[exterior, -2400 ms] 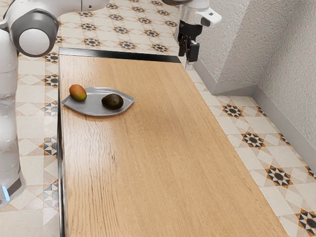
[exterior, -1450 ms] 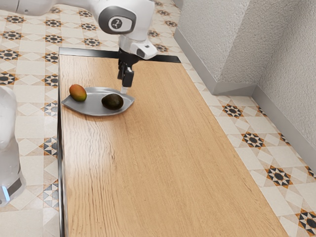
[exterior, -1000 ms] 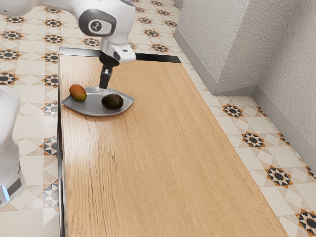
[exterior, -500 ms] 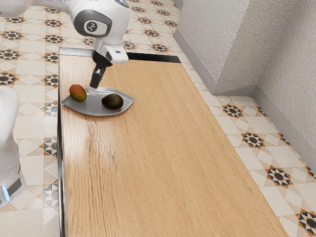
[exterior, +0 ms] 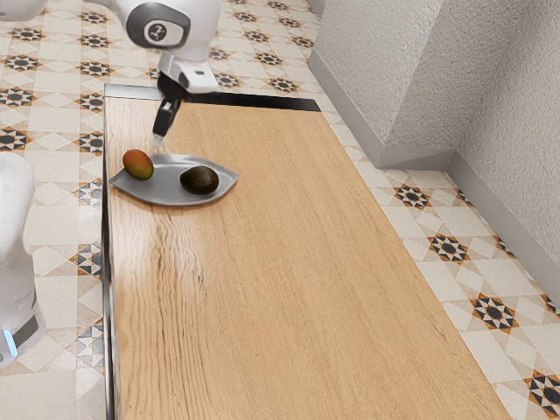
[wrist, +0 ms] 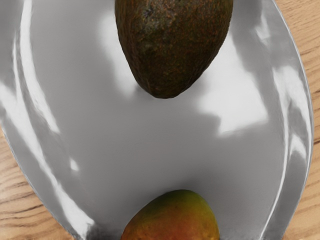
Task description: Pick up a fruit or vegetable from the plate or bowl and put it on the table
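1. And here, over by the plate (exterior: 166,187), see the claw (exterior: 158,141), up above the level of the dish and close to its mango end, leaning with its tip toward the exterior view's left!
2. Open or closed? Cannot tell from here. Can make out a gap, though, between claw and mango (exterior: 138,164) in the exterior view.
3. Over to the fruit: find the mango resting on the plate, near the end at the exterior view's left, glowing orange-red with green on the side facing the avocado (exterior: 199,180).
4. Spot the avocado too, dark and rough-skinned, lying on the plate toward the end at the exterior view's right, narrow tip pointing to the mango.
5. Note bare, shiny grey metal between the two, well apart from touching, with bright reflections beside the avocado in the wrist view.
6. Look at the plate itself: pointed at both ends, set flat on the wooden bench (exterior: 306,262), near the edge at the exterior view's left.
7. Follow the white arm (exterior: 197,26) in from the exterior view's upper left, reaching beyond and above the plate. Both fruits on the dish!
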`<action>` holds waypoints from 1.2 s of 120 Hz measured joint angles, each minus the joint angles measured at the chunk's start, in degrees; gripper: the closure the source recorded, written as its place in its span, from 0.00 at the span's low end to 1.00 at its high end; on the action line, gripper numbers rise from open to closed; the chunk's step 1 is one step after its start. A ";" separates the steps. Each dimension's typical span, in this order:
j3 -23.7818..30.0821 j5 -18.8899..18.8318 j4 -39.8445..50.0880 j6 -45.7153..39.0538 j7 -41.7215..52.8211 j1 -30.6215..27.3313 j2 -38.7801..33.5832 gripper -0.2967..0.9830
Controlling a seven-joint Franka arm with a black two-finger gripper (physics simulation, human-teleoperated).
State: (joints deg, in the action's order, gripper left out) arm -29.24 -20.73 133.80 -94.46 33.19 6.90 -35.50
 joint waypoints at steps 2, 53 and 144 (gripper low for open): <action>-0.38 -0.19 -0.23 -0.03 0.23 0.18 0.10 0.23; -10.64 -1.64 -1.64 -2.89 9.20 9.47 2.24 0.23; -5.69 6.81 -4.21 -7.70 15.56 10.12 11.65 0.23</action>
State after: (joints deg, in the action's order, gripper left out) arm -34.93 -13.92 129.60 -102.17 48.75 17.02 -23.85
